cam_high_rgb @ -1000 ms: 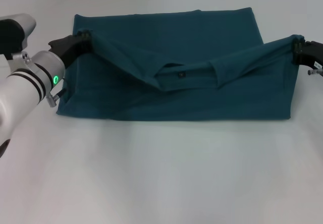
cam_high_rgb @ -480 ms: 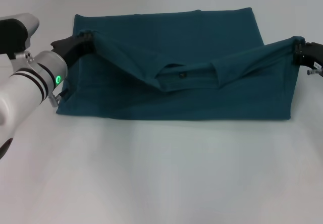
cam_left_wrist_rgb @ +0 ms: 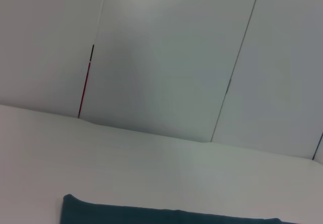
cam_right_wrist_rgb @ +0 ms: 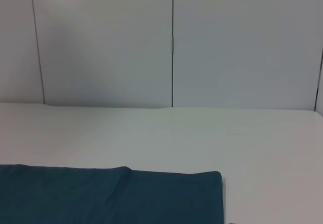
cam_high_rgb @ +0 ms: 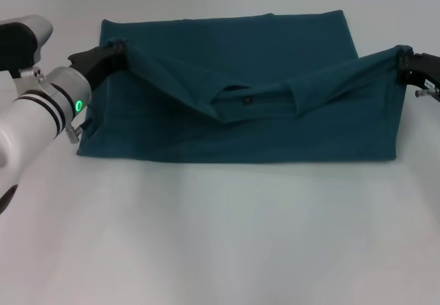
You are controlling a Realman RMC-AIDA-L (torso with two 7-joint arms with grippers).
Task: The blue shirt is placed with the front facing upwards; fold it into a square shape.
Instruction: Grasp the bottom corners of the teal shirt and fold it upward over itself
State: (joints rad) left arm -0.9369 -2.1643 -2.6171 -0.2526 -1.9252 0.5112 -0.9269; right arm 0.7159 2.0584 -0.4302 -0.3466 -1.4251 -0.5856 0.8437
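The blue shirt (cam_high_rgb: 234,78) lies across the white table in the head view, dark teal, partly folded. Its collar edge with a small dark neck tag (cam_high_rgb: 247,102) sags in the middle and is lifted off the layer below. No lettering shows. My left gripper (cam_high_rgb: 113,49) is shut on the shirt's raised left corner. My right gripper (cam_high_rgb: 401,59) is shut on the raised right corner. The cloth hangs stretched between them. A strip of the shirt's far edge shows in the left wrist view (cam_left_wrist_rgb: 166,217) and in the right wrist view (cam_right_wrist_rgb: 111,196).
The white table (cam_high_rgb: 227,236) runs wide in front of the shirt. Grey wall panels (cam_right_wrist_rgb: 171,42) stand behind the table's far edge.
Both grippers have stayed almost still with the held corners. The shirt's shape is almost the same.
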